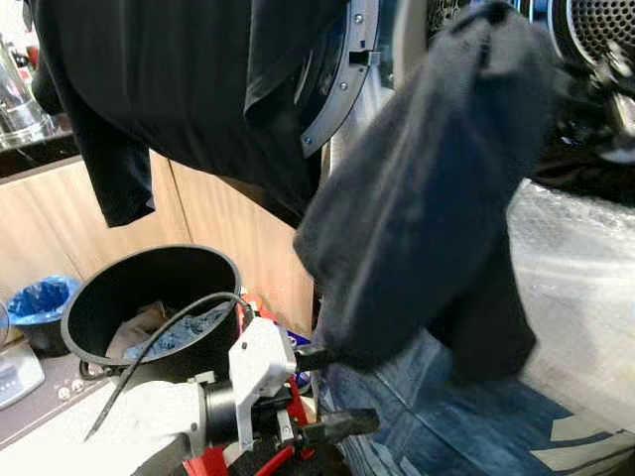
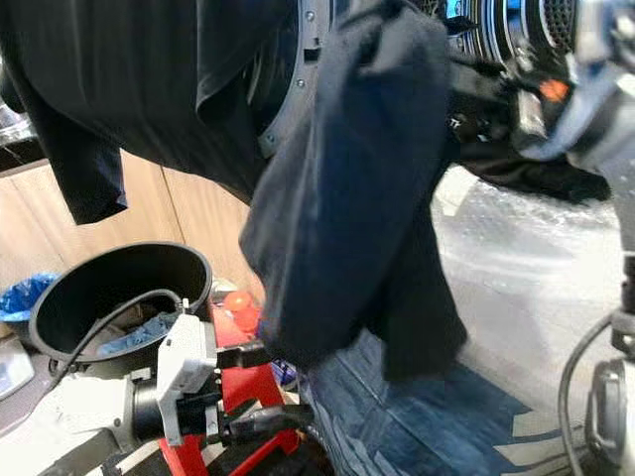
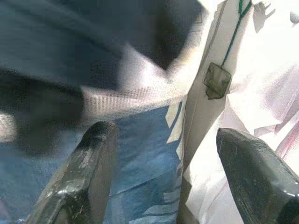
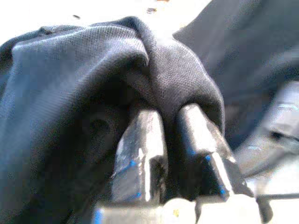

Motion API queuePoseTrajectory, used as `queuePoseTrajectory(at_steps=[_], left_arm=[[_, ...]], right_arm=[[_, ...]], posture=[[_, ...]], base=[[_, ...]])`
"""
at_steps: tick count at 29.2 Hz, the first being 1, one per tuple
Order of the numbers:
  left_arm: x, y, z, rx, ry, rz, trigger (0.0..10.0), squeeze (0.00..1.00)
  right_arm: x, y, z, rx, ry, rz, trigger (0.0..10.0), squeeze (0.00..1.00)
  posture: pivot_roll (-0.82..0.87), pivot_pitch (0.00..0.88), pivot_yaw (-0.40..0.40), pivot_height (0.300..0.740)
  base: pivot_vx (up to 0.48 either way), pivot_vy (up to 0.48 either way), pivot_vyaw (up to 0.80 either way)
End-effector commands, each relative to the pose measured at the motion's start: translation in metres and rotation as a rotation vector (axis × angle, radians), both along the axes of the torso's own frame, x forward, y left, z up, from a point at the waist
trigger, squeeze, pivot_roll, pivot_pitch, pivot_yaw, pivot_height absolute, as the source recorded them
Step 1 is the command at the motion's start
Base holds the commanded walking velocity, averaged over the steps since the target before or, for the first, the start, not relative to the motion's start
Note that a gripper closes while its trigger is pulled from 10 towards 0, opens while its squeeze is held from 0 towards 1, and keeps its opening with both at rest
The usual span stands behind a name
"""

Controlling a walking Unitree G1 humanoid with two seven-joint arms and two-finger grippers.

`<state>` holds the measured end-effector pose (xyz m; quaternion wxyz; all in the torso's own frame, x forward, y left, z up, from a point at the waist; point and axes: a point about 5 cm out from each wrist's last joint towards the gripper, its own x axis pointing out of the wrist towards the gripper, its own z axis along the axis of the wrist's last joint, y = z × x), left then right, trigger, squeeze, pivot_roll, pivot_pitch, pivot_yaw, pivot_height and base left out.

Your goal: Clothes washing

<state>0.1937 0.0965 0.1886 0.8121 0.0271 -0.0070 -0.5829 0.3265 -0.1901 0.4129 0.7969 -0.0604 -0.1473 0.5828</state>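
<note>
A dark navy garment [image 1: 427, 198] hangs in mid-air in front of the washing machine drum [image 1: 595, 25]. My right gripper [image 4: 168, 116] is shut on its top fold, and the cloth wraps over both fingers. Low in front, my left gripper [image 1: 332, 389] stands open just below the garment's lower hem, with nothing between its fingers [image 3: 88, 168]. Beneath it lies a blue plastic sheet [image 1: 446, 426]. A black garment [image 1: 179, 79] drapes over the open washer door ring [image 1: 342, 79]. To the left, a black bucket [image 1: 89, 297] holds more clothes [image 1: 184, 332].
Wooden cabinets [image 1: 238, 228] stand behind the bucket. A bin with a blue bag [image 1: 40, 297] is at the far left. Clear plastic sheeting [image 1: 575, 268] covers the surface on the right. A red stand [image 2: 243, 377] sits under my left arm.
</note>
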Motion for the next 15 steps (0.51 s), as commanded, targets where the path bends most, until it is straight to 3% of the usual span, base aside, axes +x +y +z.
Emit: queuePoseTrajectory(at_steps=[1,4,6,11,15], left_arm=[[-0.007,-0.004,0.002,0.007,-0.006,-0.001,10.0,0.00],[-0.009,-0.005,0.001,0.002,-0.002,0.008,10.0,0.00],[-0.014,-0.006,-0.001,-0.006,0.012,0.038,10.0,0.00],[-0.018,-0.007,-0.002,-0.012,0.024,0.052,10.0,0.00],[-0.023,-0.009,-0.003,-0.022,0.045,0.066,10.0,0.00]], right_arm=[[0.008,-0.003,0.010,0.000,-0.020,-0.108,10.0,0.00],[0.016,-0.003,0.011,-0.012,-0.018,-0.162,10.0,0.00],[0.035,-0.010,0.017,0.026,0.009,-0.325,10.0,0.00],[0.044,-0.020,0.021,0.062,0.004,-0.453,10.0,0.00],[0.052,-0.035,0.021,0.106,0.022,-0.632,10.0,0.00]], posture=[[0.00,0.000,-0.095,0.740],[0.01,0.000,-0.102,0.740],[0.02,0.000,-0.116,0.740],[0.02,0.000,-0.126,0.740],[0.03,0.015,-0.133,0.740]], base=[[0.000,0.000,0.00],[0.000,0.000,0.00],[0.000,0.000,0.00],[0.000,0.000,0.00],[0.000,0.000,0.00]])
